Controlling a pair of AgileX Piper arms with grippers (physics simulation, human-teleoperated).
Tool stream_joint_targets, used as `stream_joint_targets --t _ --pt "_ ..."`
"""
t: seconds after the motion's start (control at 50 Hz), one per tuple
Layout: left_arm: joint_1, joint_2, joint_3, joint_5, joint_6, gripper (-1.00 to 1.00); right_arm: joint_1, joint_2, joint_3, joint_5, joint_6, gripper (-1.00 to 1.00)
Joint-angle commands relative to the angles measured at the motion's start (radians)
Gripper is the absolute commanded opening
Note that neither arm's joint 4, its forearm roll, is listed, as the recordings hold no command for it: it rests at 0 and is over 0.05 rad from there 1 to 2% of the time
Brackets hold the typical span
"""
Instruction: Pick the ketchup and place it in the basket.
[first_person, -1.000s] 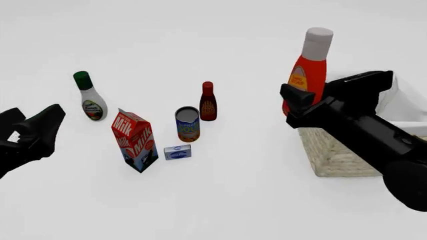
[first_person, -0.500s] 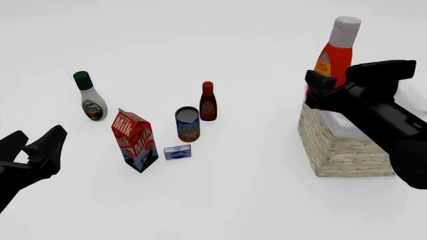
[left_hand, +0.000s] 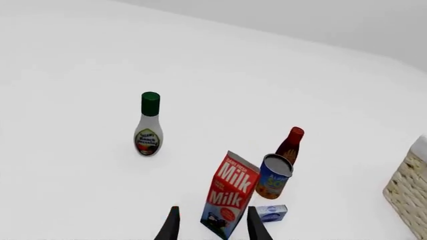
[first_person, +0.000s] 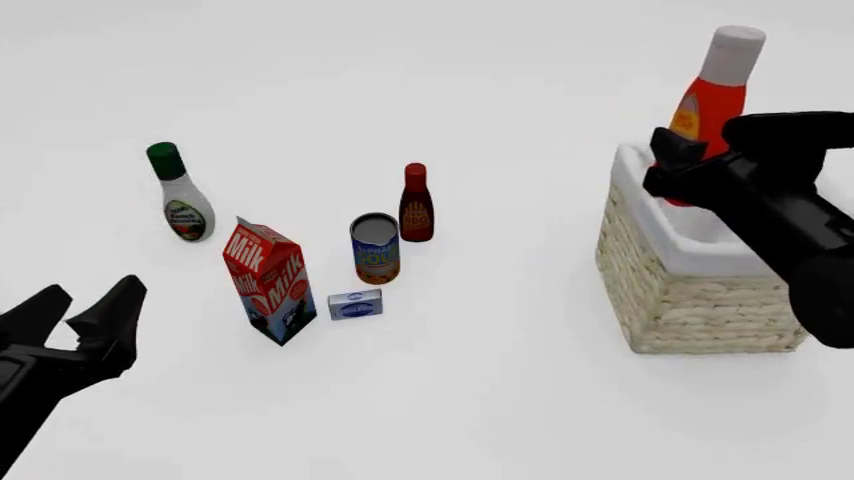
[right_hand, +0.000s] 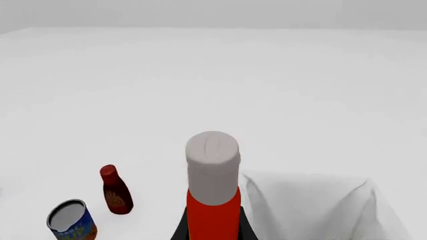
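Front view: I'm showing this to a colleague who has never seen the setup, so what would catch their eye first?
Probably the ketchup, bright red with a white cap, gripped by the right gripper in the air above the basket at the right. Next, the cluster of groceries mid-table, with the milk carton nearest. The left gripper sits open and empty at lower left.
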Motion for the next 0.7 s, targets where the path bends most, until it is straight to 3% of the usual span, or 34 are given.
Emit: stream_joint_targets --t 0.02,0.7 --pt "-0.001 0.035 0.045 -0.074 0.012 1.0 -0.055 0.02 -0.032 -0.003 0.02 -1.0" --pt "-0.003 0.133 0.093 -0.183 0.003 1.0 -0.176 0.138 -0.096 -0.03 0.029 -1.0"
